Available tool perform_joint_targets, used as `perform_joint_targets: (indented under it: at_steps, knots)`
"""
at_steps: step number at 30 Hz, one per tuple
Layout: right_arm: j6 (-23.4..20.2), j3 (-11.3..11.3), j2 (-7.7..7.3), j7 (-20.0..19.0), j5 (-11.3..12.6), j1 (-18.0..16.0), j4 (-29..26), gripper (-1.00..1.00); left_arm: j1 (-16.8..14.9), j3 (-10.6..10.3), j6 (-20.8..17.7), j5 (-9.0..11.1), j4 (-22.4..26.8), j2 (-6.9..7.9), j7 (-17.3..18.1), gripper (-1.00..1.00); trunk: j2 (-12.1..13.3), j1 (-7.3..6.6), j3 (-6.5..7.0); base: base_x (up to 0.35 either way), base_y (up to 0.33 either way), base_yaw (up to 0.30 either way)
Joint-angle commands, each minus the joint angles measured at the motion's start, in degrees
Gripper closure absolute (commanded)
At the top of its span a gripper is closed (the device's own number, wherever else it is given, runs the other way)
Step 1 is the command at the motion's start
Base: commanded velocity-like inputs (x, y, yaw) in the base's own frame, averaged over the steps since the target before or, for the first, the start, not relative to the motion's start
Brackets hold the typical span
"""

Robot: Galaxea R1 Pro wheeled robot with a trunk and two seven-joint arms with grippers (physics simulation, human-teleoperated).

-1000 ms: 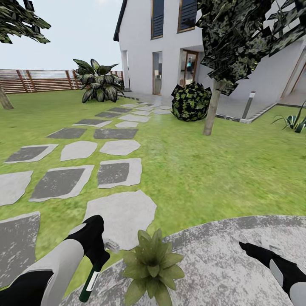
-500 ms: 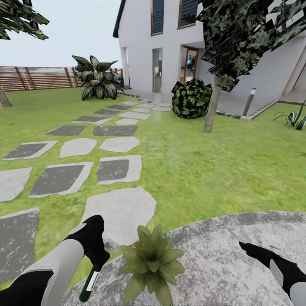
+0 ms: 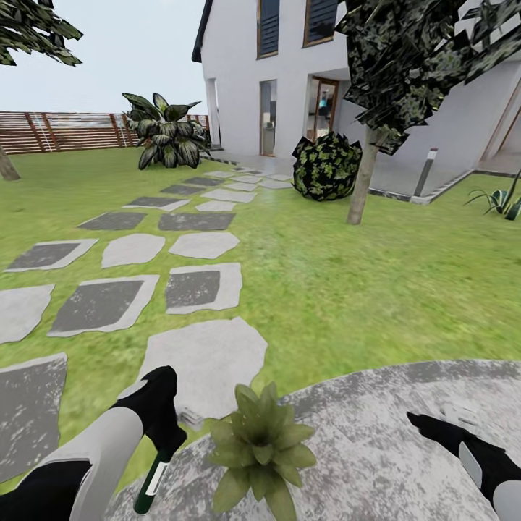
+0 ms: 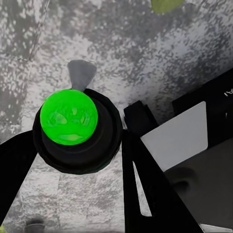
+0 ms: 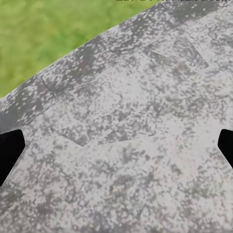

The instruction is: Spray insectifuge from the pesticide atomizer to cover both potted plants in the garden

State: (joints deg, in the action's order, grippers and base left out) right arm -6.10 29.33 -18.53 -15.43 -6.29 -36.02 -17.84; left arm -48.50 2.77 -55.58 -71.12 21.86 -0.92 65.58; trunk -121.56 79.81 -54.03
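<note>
the spray bottle [image 3: 153, 479] hung upright from the left gripper [image 3: 165, 449], dark green with a pale label, above the patio [image 3: 376, 449] edge. just beside it, one potted plant [image 3: 259, 445] spread pointed green leaves.

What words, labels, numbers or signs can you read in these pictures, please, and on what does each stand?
None can be read.
Pale label on the pesticide atomizer, held in the left tool: too small and blurred to read.
White marks on a black arm part in the left wrist view: cut off by the picture's edge, unreadable.
</note>
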Motion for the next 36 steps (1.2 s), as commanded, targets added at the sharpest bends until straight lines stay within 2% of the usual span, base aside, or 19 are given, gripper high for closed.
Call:
perform_joint_targets:
  at_steps: [1,5,8,16,27,36]
  knots:
    - [-0.32,0.48,0.03,-0.46,-0.62,-0.03,-0.11,-1.00,-0.01,0.30,-0.32,-1.00,0.03,-0.05,0.51,1.00,-0.02,0.01,-0.05,0.159,0.138,0.000]
    - [-0.32,0.53,0.02,-0.55,-0.58,-0.02,-0.09,-1.00,-0.01,0.30,-0.35,-4.29,-0.05,-0.05,0.59,1.00,-0.02,0.01,-0.05,0.085,0.067,0.000]
    - [-0.32,0.55,0.01,-0.56,-0.51,-0.02,-0.09,-1.00,-0.01,0.30,-0.33,-4.92,-0.06,-0.05,0.60,1.00,-0.02,0.01,-0.05,0.010,0.008,-0.007]
    - [-0.31,0.55,0.00,-0.56,-0.48,-0.02,-0.09,-1.00,-0.01,0.30,-0.32,-5.16,-0.23,-0.05,0.53,1.00,-0.02,0.01,-0.05,0.001,0.000,-0.220]
    - [-0.30,0.55,0.00,-0.56,-0.48,-0.02,-0.09,-1.00,-0.01,0.30,-0.32,-5.17,-0.24,-0.05,0.51,1.00,-0.02,0.01,-0.05,0.000,0.184,-0.023]
    - [-0.29,0.55,0.02,-0.56,-0.48,-0.02,-0.09,-1.00,-0.01,0.30,-0.32,-5.17,-0.18,-0.05,0.58,1.00,-0.02,0.01,-0.16,0.000,0.012,-0.172]
